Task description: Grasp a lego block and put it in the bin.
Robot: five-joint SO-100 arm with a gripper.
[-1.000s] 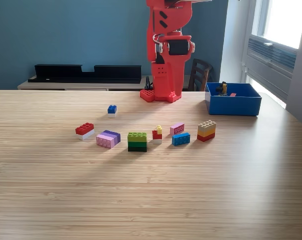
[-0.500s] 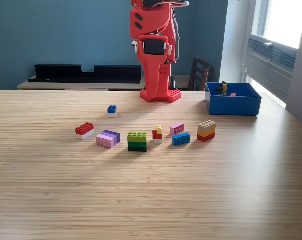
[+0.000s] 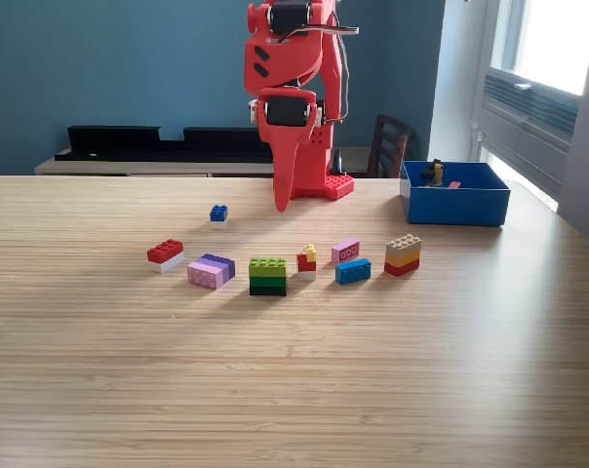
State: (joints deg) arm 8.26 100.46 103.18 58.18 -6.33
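Observation:
Several lego blocks lie in a loose row on the wooden table: a red-on-white one [image 3: 165,254], a pink and purple one [image 3: 211,270], a green stack [image 3: 267,276], a small red and yellow piece [image 3: 306,259], a pink one [image 3: 345,251], a blue one [image 3: 353,271] and a tan, yellow and red stack [image 3: 403,254]. A small blue block [image 3: 218,213] sits apart, farther back. The blue bin [image 3: 455,205] stands at the back right with a few pieces inside. My red gripper [image 3: 281,203] points down behind the row, partly open and holding nothing, right of the small blue block.
The arm's red base [image 3: 324,183] is fixed at the table's far edge, left of the bin. Behind the table are a dark chair [image 3: 387,144] and a low sideboard with black trays [image 3: 168,142]. A window is at the exterior view's right.
The arm has swung toward the exterior view's left and the gripper has come down toward the table. No block has moved.

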